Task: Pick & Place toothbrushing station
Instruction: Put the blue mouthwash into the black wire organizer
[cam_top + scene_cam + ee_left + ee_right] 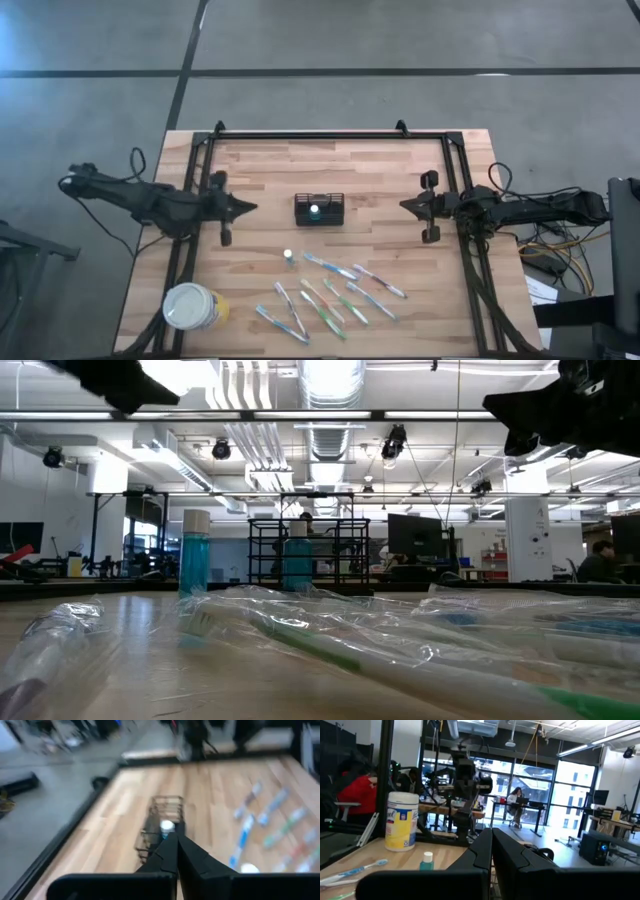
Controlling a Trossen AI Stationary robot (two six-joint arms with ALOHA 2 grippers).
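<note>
The toothbrushing station (319,209), a small black wire-mesh caddy, stands on its base at the middle of the wooden table, with a teal bottle (315,210) inside it. My left gripper (250,208) hovers shut to the caddy's left, pointing at it; in the left wrist view its shut fingers (176,845) aim at the caddy (162,820). My right gripper (405,206) hovers shut to the caddy's right, and in its own wrist view its fingers (491,840) are shut on nothing. Neither gripper touches anything.
Several wrapped toothbrushes (330,292) lie near the front edge. A small teal bottle (288,256) stands between them and the caddy. A round white-and-yellow canister (193,306) stands at the front left. A black frame (320,135) runs along the table's far side and both sides.
</note>
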